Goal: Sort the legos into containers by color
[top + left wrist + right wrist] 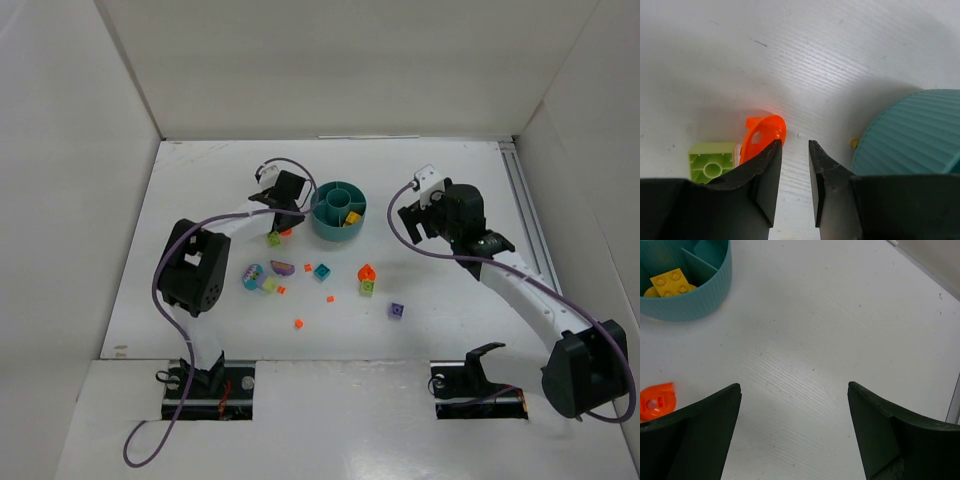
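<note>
Sorting under way: a lime green brick [712,160] lies upside down on the tabletop [790,50], hollow underside up. It sits just beside an orange piece [765,132] whose rounded end points up and right in the left wrist view, with its long axis on that diagonal. The left hand [795,145], narrowly parted and pinching nothing, sits low, with the orange piece outside its fingers on the lime brick's side. A pickup looks like the step in hand, and it calls for a sideways shift to straddle the piece across its short side. To the right, the teal dish [915,135] holds a yellow brick [671,282], and the right hand [794,386] hangs spread wide and empty.
</note>
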`<action>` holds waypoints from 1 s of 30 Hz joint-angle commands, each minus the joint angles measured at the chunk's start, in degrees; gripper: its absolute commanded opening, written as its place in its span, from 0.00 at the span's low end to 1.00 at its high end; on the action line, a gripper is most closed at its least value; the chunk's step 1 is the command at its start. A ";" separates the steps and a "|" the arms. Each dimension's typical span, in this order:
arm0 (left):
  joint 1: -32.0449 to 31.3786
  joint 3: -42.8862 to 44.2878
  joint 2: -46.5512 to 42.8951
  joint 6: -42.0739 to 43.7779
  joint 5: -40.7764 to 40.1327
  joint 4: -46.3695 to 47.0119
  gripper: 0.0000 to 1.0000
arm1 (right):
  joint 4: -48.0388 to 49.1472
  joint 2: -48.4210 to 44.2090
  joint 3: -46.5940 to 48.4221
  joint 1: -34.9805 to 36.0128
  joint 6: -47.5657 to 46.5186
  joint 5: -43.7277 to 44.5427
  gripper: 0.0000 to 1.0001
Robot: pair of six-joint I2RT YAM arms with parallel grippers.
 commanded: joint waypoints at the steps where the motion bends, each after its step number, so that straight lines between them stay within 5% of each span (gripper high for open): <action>1: 0.61 -0.98 -6.95 2.63 -1.25 2.22 0.25 | 1.95 0.32 -0.31 -0.37 0.34 0.12 0.92; 14: 8.25 -6.59 -8.79 3.15 3.13 3.09 0.33 | 2.47 3.04 0.74 -0.37 0.34 -0.41 0.92; 21: 8.26 -8.79 -8.80 7.81 10.77 10.21 0.36 | 3.01 4.72 1.27 -0.37 0.34 -0.94 0.92; 30: 8.26 -9.33 -8.80 7.82 10.78 11.44 0.36 | 3.01 5.25 1.80 -0.37 0.34 -0.94 0.92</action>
